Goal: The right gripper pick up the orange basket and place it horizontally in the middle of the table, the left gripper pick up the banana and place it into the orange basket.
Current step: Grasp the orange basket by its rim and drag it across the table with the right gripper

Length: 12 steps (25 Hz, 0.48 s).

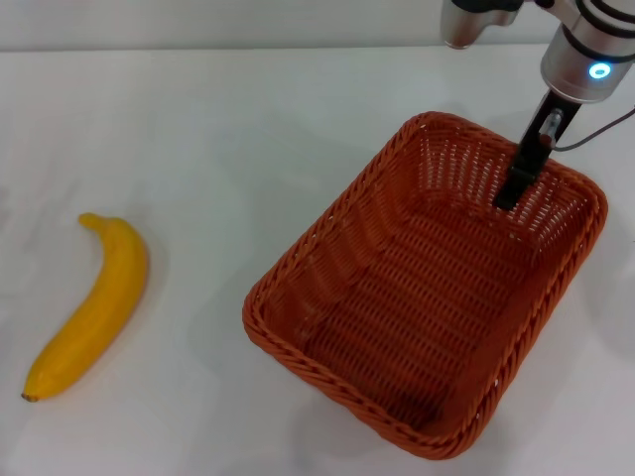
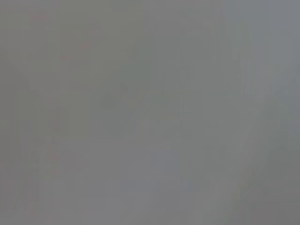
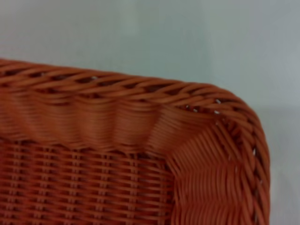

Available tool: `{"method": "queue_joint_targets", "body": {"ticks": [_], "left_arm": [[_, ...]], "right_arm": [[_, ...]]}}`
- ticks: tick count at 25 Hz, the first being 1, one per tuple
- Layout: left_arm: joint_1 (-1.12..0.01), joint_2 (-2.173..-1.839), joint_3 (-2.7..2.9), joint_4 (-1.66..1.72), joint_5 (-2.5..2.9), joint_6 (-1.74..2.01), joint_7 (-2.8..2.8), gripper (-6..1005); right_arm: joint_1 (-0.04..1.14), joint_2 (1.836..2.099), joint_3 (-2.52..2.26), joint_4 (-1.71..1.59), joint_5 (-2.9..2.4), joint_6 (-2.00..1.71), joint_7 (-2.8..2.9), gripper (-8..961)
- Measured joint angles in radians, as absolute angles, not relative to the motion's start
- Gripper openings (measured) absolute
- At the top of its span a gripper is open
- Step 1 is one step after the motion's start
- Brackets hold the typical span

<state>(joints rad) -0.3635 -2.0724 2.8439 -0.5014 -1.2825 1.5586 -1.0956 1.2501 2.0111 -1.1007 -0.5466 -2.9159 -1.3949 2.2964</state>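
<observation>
Orange basket (image 1: 427,297) sits on the table's (image 1: 218,129) right half, skewed diagonally, one corner toward the near edge, another toward the far right. Empty inside. From the right wrist camera, only a rounded corner of its braided rim (image 3: 197,101) and inner weave against white tabletop.

Right gripper (image 1: 521,171) reaches down from the far right, blue ring lit on the arm above. One dark finger is visible dipping inside the basket's far wall, close to the rim. The other finger isn't visible, so whether the pincer is spread or nipping the wall, I cannot tell. Basket looks to be resting flat, not lifted.

Banana (image 1: 91,305) lies well apart on the left half of the table, curved, dark tip nearest the front edge. Untouched.

Left gripper not seen from the head camera; its wrist camera shows nothing but featureless grey.

Progress, as I judge it: early. Basket grasp being set up; straightening and centring not yet done. The banana leg not begun.
</observation>
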Motion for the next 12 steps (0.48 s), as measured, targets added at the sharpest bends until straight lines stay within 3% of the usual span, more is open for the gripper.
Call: {"method": "queue_joint_targets", "body": {"ticks": [2,12], "left_arm": [[-0.364,-2.072,2.844,-0.501,-1.284,1.558,-1.094,717],[-0.366,-2.072,2.844,-0.500,-1.288,1.552,-1.069,712]], "right_arm": [[1.251,2.011,-1.102,-0.546,-2.916,-1.400,2.290,821],[1.273,2.013,-1.144,-0.546,-2.895,-1.421,2.289,440]]}}
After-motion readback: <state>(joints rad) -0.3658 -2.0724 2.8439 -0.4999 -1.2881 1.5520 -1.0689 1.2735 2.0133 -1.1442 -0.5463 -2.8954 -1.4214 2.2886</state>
